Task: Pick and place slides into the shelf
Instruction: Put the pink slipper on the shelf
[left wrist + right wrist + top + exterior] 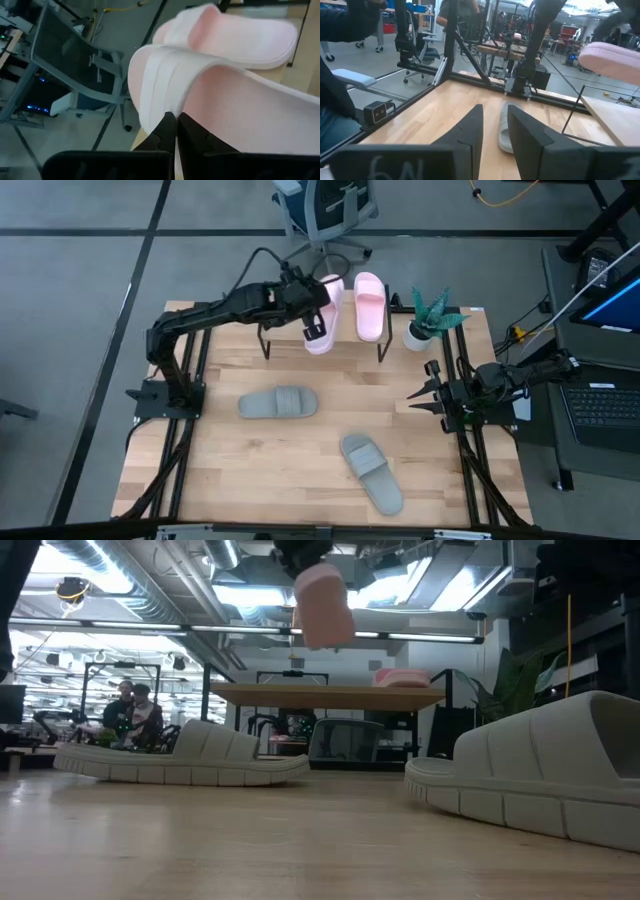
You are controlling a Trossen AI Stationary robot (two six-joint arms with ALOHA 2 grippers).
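My left gripper point(315, 330) is over the shelf point(330, 693), shut on a pale pink slide point(322, 308) that shows high above the shelf's board in the low view point(323, 605). The second pink slide point(369, 305) lies flat on the shelf's top board, right of the held one point(240, 35). Two grey-green slides lie on the table on their soles, one mid-left point(278, 403) and one near the near edge point(371, 472). My right gripper point(425, 395) waits open at the table's right side. My left gripper pinches the pink slide's wide strap at its edge point(159, 107) between its two shut fingers point(192, 131). The fingers come from the table's left side, pointing down at a slant. The slide is lifted clear above the shelf's board and hangs tilted.
A small potted plant point(428, 318) stands right of the shelf. The shelf's thin black legs point(265, 345) stand on the far part of the table. Bare wood lies between the two grey-green slides. An office chair point(325, 210) is beyond the far edge; people sit far back point(135, 710).
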